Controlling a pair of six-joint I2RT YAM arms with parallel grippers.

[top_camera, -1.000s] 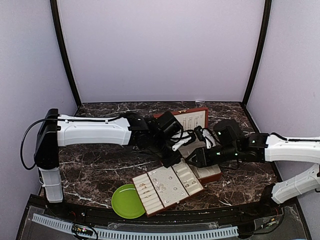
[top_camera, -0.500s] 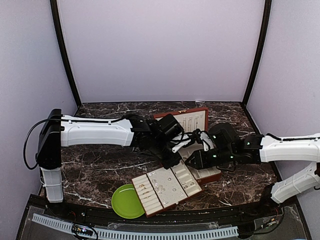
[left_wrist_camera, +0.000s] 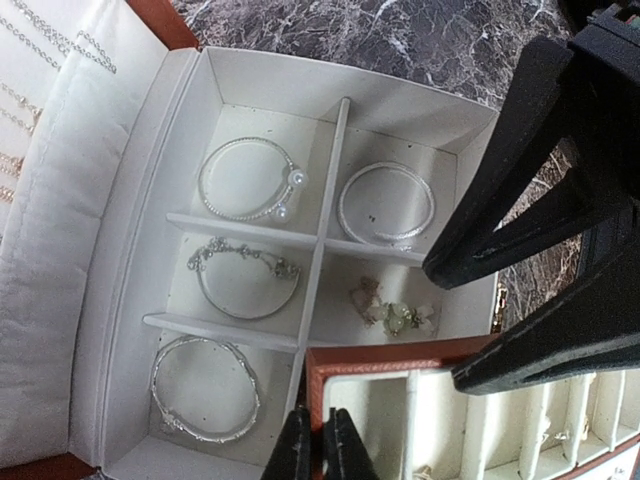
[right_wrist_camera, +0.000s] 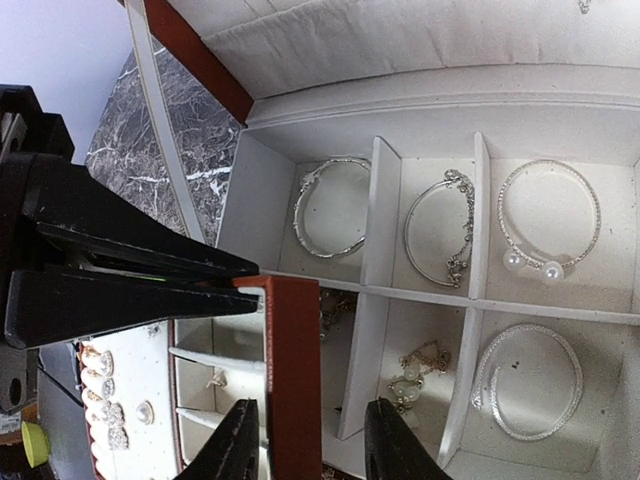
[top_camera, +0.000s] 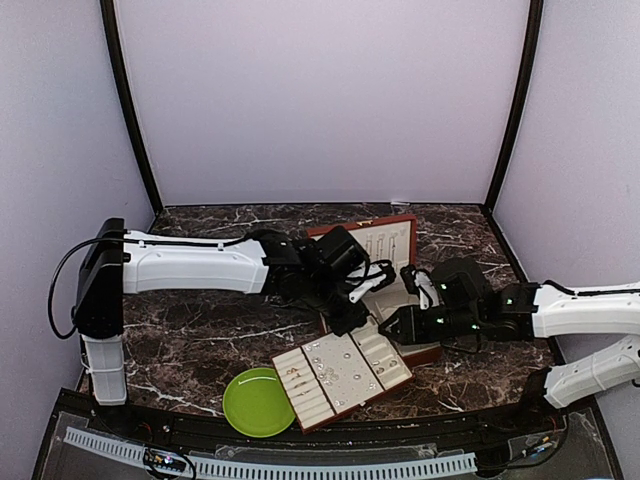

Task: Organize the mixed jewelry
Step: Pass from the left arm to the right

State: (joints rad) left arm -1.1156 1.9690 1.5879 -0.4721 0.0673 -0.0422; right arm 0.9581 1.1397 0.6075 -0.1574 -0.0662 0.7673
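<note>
At 7 o'clock from the box (left_wrist_camera: 390, 105), the mixed jewelry (top_camera: 322, 372) lies in the tray (right_wrist_camera: 295, 380): light, slippery, I would pinch one piece. My left fingers (left_wrist_camera: 297, 447) are clenched; right fingers (right_wrist_camera: 240, 445) gape astride its rim.

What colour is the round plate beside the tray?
Bright green; the plate shows best in the top external view.

Table (top_camera: 200, 340): dark marble, white veins. Plate (top_camera: 257, 402): green. Box (right_wrist_camera: 190, 55): reddish-brown, cream lining. Bracelets (left_wrist_camera: 296, 178): silvery. Walls (top_camera: 320, 100): pale lilac.
</note>
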